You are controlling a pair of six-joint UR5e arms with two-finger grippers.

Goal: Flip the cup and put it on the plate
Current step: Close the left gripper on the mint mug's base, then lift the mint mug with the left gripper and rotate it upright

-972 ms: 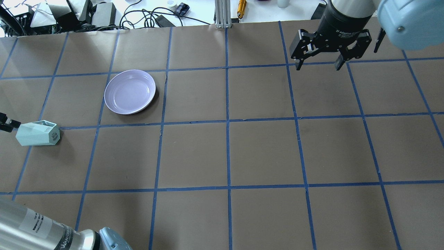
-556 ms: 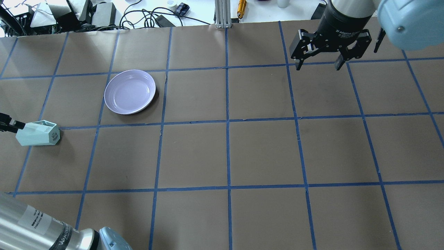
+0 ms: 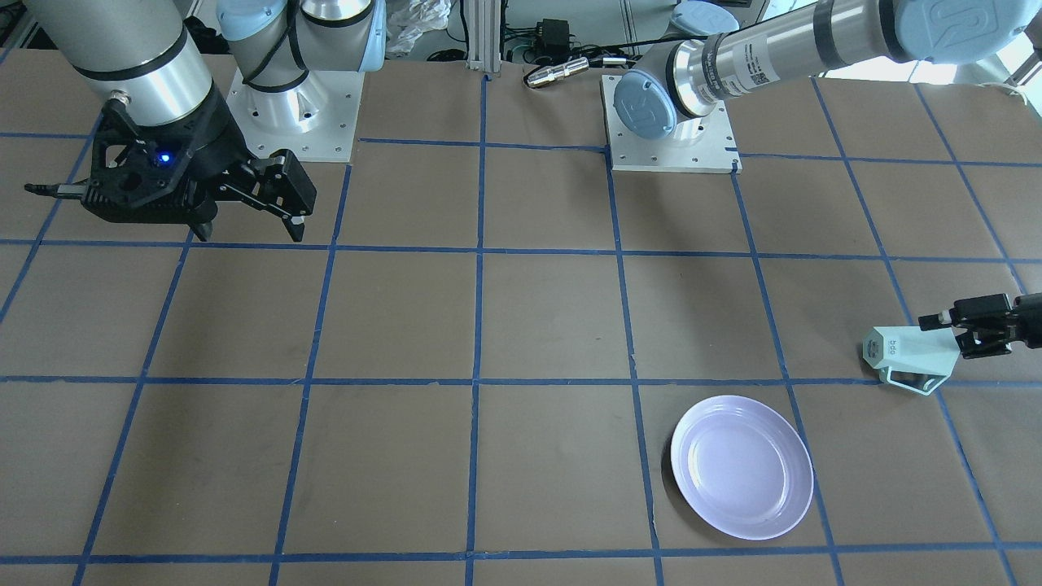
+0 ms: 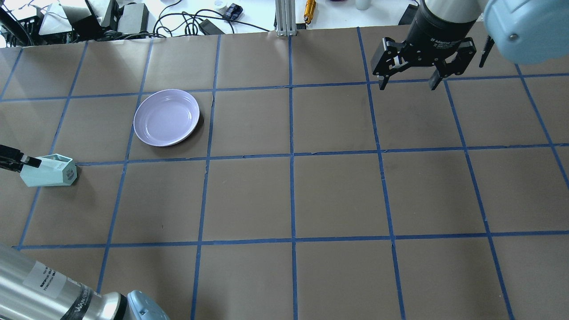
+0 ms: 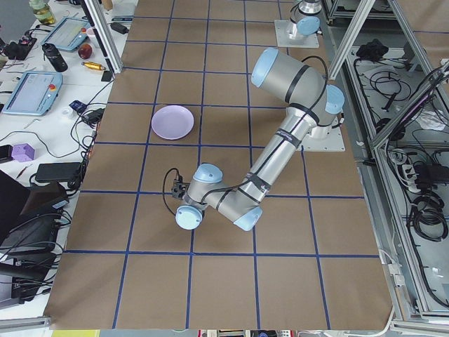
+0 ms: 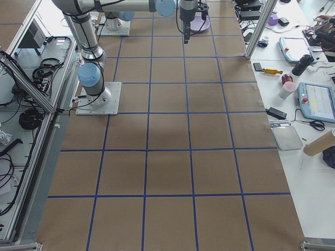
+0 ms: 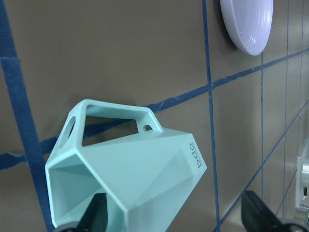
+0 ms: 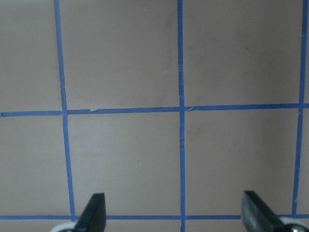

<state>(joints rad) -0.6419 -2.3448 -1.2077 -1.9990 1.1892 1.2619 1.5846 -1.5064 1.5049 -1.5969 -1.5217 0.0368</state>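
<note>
The mint-green cup (image 4: 49, 171) lies on its side near the table's left edge, mouth toward my left gripper, lettered base pointing right. It also shows in the front view (image 3: 908, 354) and the left wrist view (image 7: 130, 179), with its handle on the plate's side. My left gripper (image 4: 24, 162) is open at the cup's mouth. In the wrist view one finger (image 7: 96, 215) sits inside the mouth and the other (image 7: 260, 215) is outside. The lavender plate (image 4: 166, 117) sits upright beyond the cup. My right gripper (image 4: 408, 84) is open and empty, high at the far right.
Brown paper with a blue tape grid covers the table (image 4: 338, 195). Cables, boxes and tools lie beyond the far edge (image 4: 186, 18). An aluminium post (image 4: 284, 18) stands at the far middle. The arm bases (image 3: 672, 122) are bolted on the robot's side.
My left gripper has moved right toward the cup, and its finger now reaches the cup's mouth. The cup, the plate and the right arm have stayed put.
</note>
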